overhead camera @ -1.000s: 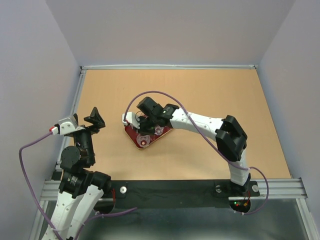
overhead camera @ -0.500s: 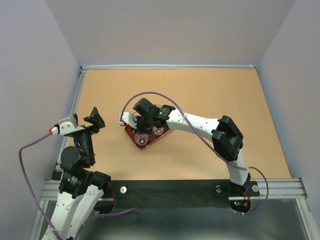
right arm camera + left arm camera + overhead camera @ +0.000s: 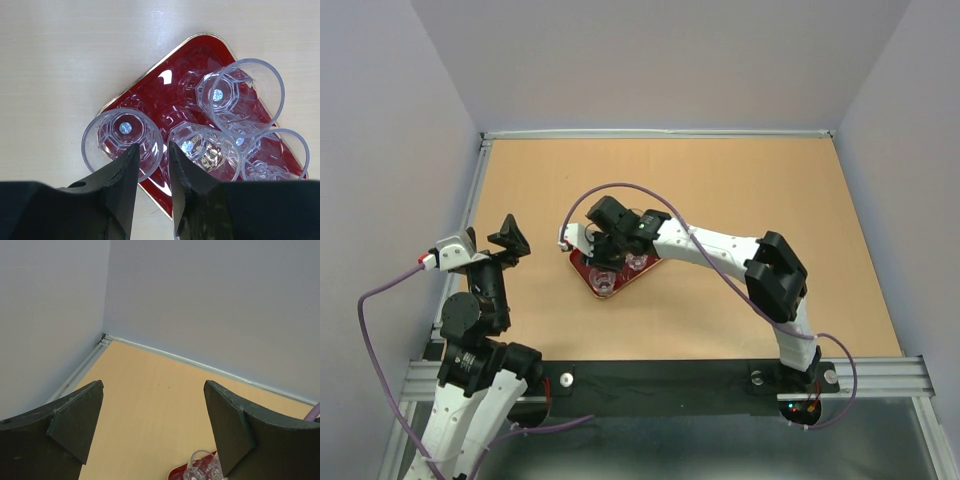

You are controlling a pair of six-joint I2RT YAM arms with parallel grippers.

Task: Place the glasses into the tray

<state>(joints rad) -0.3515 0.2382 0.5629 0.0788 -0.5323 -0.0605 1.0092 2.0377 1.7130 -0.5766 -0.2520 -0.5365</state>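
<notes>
The dark red tray [image 3: 582,264] lies at the table's middle left, with several clear glasses on it. In the right wrist view, three glasses [image 3: 245,92] stand close together on the tray [image 3: 165,80]. My right gripper [image 3: 152,148] is opening around the right wall of another glass [image 3: 121,137] at the tray's left corner, one finger inside it and one outside. I cannot tell whether this glass rests on the tray. From above, the right gripper [image 3: 605,250] is over the tray. My left gripper [image 3: 510,236] is open, empty and raised at the left. Its wrist view [image 3: 154,386] shows a glass [image 3: 201,467] at the bottom edge.
The light wooden table [image 3: 750,190] is walled by grey panels at the back and both sides, with a metal rail along the left edge [image 3: 475,190]. The right arm [image 3: 720,245] reaches across the table from the near right.
My right gripper has moved a little left and nearer over the tray, with the glass in it. The left arm has not moved.
</notes>
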